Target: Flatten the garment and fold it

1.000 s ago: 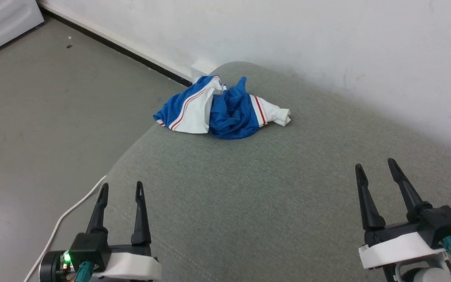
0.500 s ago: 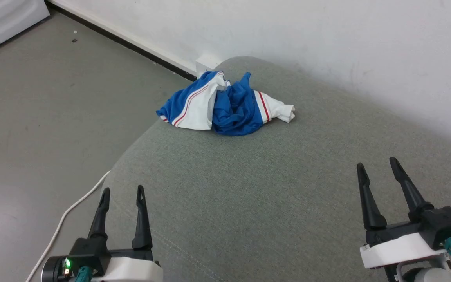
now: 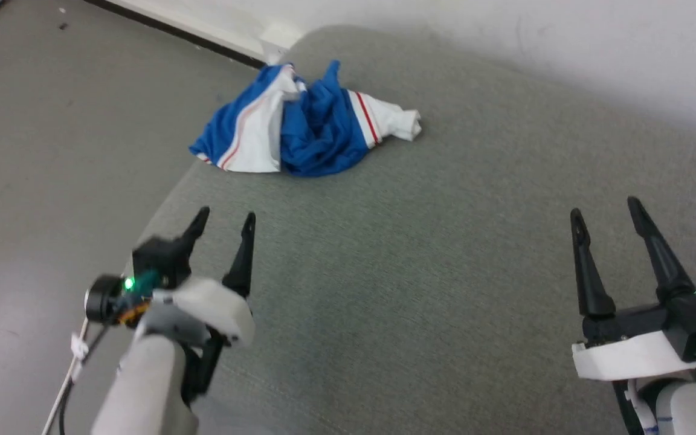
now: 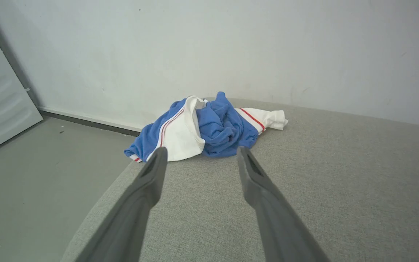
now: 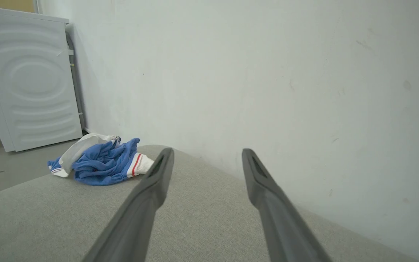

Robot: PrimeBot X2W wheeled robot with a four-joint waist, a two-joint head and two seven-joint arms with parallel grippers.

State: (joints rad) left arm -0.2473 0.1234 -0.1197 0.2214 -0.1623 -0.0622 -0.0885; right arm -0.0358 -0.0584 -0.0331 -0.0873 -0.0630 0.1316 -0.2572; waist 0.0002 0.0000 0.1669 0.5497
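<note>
Head view. My left gripper (image 3: pixel 227 212) sits at 8 o'clock and my right gripper (image 3: pixel 605 205) at 4 o'clock, both above a grey cushion (image 3: pixel 420 272). Each has its two dark fingers spread apart with nothing between them, and neither touches the cloth.

The garment (image 3: pixel 299 130) lies crumpled at 11 o'clock, on the far left corner of the cushion, close to the wall (image 3: pixel 565 42) and the cushion's edge above the floor (image 3: pixel 52 151). Its long axis runs nearly along the 9-to-3 line, the 9 o'clock end a little nearer to me. A white sleeve with a red stripe points toward 3 o'clock. A blue and white panel with a red line spreads toward 8 o'clock. A blue fold rises at the middle and points toward 12 o'clock. No lettering or number shows in the heap. A white cable (image 3: pixel 70 374) runs on the floor at 8 o'clock.

Left wrist view. The garment lies at 12 o'clock, beyond my fingertips and apart from them.

Right wrist view. The garment lies at 9 o'clock, well apart from my fingers, with a white appliance (image 5: pixel 31 83) behind it.
</note>
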